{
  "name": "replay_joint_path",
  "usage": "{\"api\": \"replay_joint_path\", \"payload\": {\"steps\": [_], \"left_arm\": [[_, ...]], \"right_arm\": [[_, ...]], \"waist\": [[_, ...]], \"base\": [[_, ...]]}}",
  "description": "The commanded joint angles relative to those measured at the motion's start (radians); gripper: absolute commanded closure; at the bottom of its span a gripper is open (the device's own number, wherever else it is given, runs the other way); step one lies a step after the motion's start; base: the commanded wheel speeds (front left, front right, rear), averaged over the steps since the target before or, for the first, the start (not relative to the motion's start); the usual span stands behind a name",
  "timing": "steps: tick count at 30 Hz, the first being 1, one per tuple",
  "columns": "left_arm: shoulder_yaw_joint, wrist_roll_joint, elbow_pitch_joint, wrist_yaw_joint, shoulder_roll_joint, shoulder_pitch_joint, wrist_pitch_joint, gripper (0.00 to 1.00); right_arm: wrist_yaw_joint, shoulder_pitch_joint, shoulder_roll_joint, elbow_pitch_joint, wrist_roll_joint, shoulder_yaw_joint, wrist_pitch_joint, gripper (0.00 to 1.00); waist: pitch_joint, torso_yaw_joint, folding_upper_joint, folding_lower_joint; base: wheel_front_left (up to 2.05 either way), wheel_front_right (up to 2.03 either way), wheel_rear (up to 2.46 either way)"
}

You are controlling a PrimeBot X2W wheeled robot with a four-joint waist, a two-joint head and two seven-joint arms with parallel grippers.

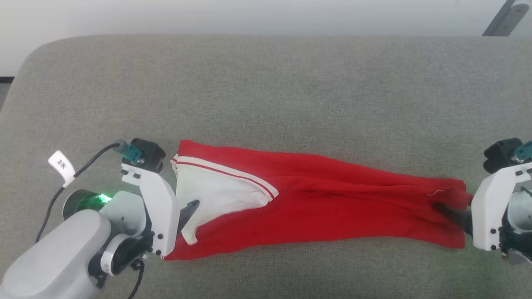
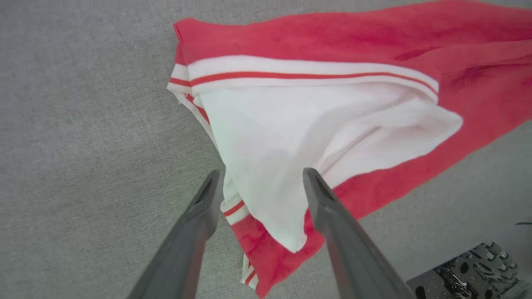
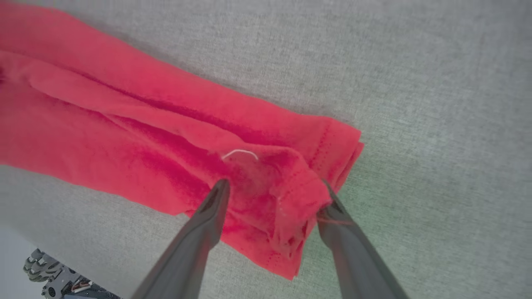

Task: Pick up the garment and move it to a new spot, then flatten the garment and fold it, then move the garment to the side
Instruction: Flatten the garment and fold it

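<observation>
So the garment (image 1: 332,203) lies stretched out on the grey cushion (image 1: 266,83), long axis running left to right. The left gripper (image 2: 259,176) sits at the white-sleeve end and the right gripper (image 3: 274,187) at the hem end. Both have their fingers spread wide astride the cloth, not pinching. Each arm's got its own end.

Soft, even light falls from above, so the grey cushion (image 1: 266,83) looks bright, with no glare. A thin shadow hugs the shirt's (image 1: 332,199) edge toward 12 o'clock in the head view and the right wrist view. A green lamp (image 1: 104,198) glows between 8 and 9 o'clock in the head view. In the right wrist view a green tint washes the cushion at 4 o'clock. Both wrist views are slightly soft, and the dark fingers (image 2: 199,232) at 6 o'clock are blurred.
</observation>
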Motion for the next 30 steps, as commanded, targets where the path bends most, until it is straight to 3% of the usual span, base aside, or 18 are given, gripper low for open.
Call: {"api": "replay_joint_path", "payload": {"steps": [1, 9, 18, 30], "left_arm": [[0.004, 0.007, -0.002, -0.004, 0.001, 0.017, -0.011, 0.0], [0.062, 0.041, -0.048, 0.004, 0.019, 0.082, -0.195, 0.0], [0.132, 0.095, -0.031, 0.004, 0.015, 0.177, -0.478, 0.0], [0.238, 0.099, 0.056, 0.03, -0.037, 0.314, -0.811, 0.0]], "right_arm": [[0.0, 0.003, 0.001, -0.005, 0.001, -0.006, -0.008, 0.0], [0.0, 0.024, 0.021, -0.014, -0.022, -0.072, -0.019, 0.0], [0.0, 0.024, 0.036, 0.075, -0.035, -0.135, -0.019, 0.0], [0.0, -0.028, 0.052, 0.231, 0.009, -0.063, -0.015, 0.0]], "waist": [[-0.005, -0.001, 0.0, 0.0], [-0.02, -0.005, 0.0, 0.0], [-0.015, 0.01, 0.0, 0.0], [-0.007, 0.047, 0.0, 0.0]], "base": [[0.0, 0.0, 0.0], [0.0, 0.0, 0.0], [0.0, 0.0, 0.0], [0.0, 0.0, 0.0]]}}
